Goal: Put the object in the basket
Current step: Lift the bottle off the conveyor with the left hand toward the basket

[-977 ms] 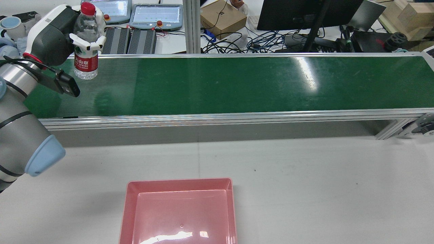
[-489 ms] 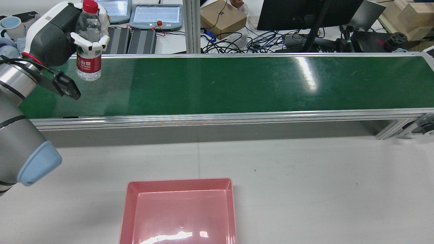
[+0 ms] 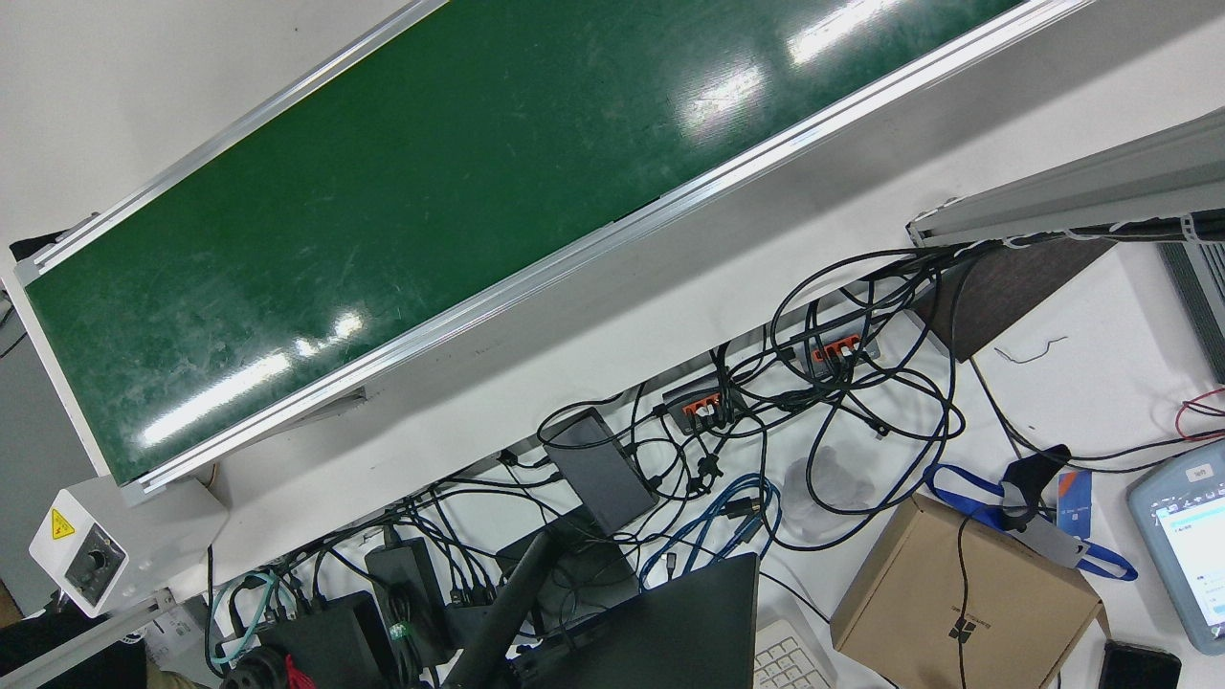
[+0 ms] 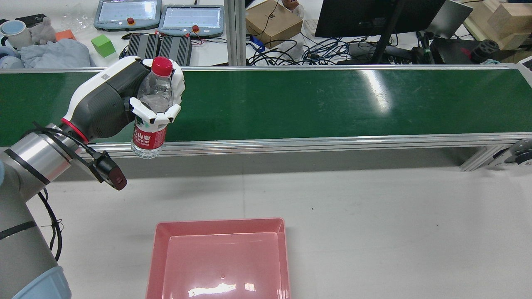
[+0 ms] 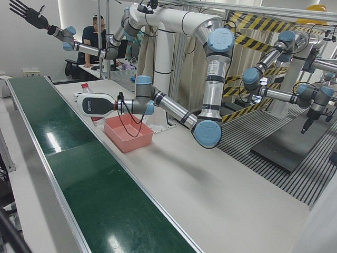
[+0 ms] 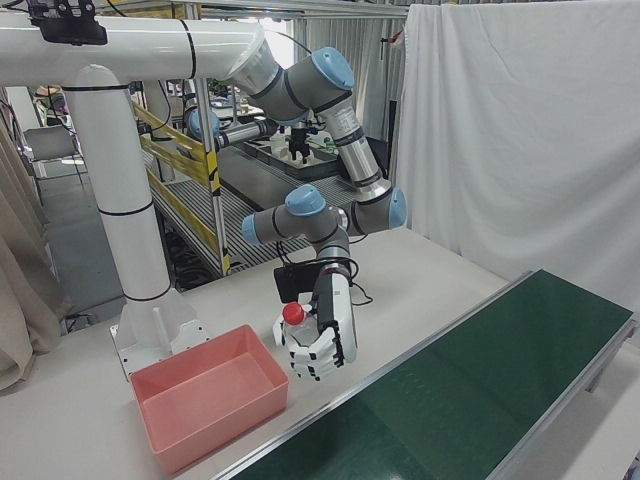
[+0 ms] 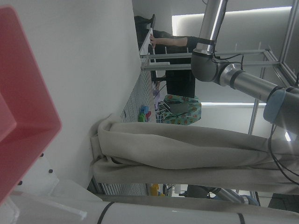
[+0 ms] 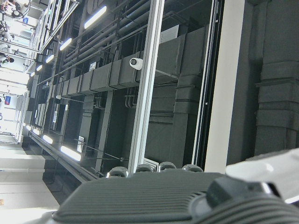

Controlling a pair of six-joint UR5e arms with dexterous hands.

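Observation:
A clear water bottle (image 4: 148,139) with a red cap and red label hangs slightly tilted in my left hand (image 4: 120,101), whose white fingers are shut around its middle. It is in the air above the near rail of the green conveyor belt (image 4: 311,104). The pink basket (image 4: 220,224) lies on the white table, nearer and to the right of the bottle, with nothing in it. The right-front view shows the left hand (image 6: 325,340), bottle cap (image 6: 293,314) and basket (image 6: 215,425) side by side. My right hand (image 5: 25,12) is raised high, fingers spread, holding nothing.
Behind the belt lie teach pendants (image 4: 192,18), a green cube (image 4: 103,45), a cardboard box (image 4: 272,20), a monitor and tangled cables. White table (image 4: 395,216) stretches right of the basket. A person sits in the background (image 5: 95,37).
My left hand has carried the bottle from the belt's far left end rightward and toward the near rail, lower in the view.

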